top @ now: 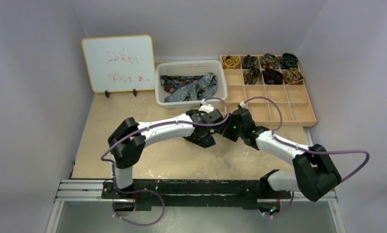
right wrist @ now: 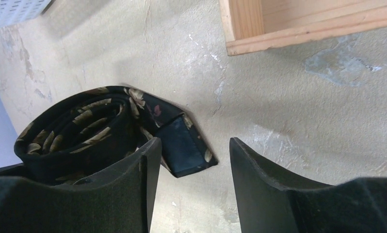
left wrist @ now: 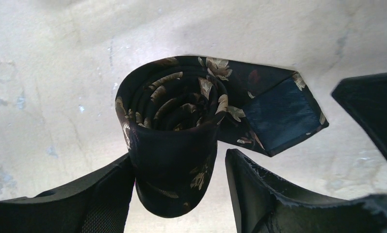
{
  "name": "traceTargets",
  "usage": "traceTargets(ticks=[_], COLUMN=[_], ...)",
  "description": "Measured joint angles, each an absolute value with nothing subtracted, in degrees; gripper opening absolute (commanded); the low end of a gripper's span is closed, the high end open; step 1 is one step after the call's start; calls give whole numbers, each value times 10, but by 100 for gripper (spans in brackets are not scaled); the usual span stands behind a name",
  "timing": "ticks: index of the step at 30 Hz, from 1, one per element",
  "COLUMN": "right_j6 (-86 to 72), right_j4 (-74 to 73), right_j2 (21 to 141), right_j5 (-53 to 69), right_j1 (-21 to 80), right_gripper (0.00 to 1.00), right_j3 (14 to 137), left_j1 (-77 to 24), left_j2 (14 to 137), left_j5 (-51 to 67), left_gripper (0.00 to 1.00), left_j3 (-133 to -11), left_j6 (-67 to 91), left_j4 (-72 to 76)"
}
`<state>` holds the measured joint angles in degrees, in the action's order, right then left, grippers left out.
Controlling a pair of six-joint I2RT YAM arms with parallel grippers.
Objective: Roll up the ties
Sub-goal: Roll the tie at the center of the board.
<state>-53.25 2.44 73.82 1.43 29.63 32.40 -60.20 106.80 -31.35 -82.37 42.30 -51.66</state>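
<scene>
Rolled tie (left wrist: 172, 131): dark with gold leaves, middle of the counter (left wrist: 60, 73), tail end loose.
Left jaws: apart, loosely around the roll.
Right jaws: apart, empty, just beside the roll.

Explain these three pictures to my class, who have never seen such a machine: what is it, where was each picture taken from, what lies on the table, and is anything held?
The machine is two robot arms, the left arm and the right arm, bolted to the near edge of a table. The wide picture looks down from above; the other two come from a camera on each wrist. At the back stand a whiteboard, a white basket of loose ties and a wooden tray holding rolled ties. Mid-table lies one dark rolled tie, its tail sticking out. It sits between the fingers of the open left claw; the right claw is open beside it. Nothing looks gripped.
</scene>
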Motion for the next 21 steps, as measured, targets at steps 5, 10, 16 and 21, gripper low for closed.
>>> traceTargets(ticks=[5,10,16,21], right_j6=[-528,-528,-525,-525], right_j4=[30,49,88,109], right_j2=[737,735,748,781], right_j5=[25,55,108,124], right_j1=[286,284,284,283], right_gripper=[54,46,37,35], right_j3=[319,297,277,274], left_j1=[-604,-606,-613,-632], left_j2=[1076,1088,1104,1129], left_j5=[-291,-282,-291,-314], left_gripper=[60,50,44,44], left_j3=[-840,-854,-875,-900], left_j6=[418,413,407,398], left_j4=[-503,-502,-507,-518])
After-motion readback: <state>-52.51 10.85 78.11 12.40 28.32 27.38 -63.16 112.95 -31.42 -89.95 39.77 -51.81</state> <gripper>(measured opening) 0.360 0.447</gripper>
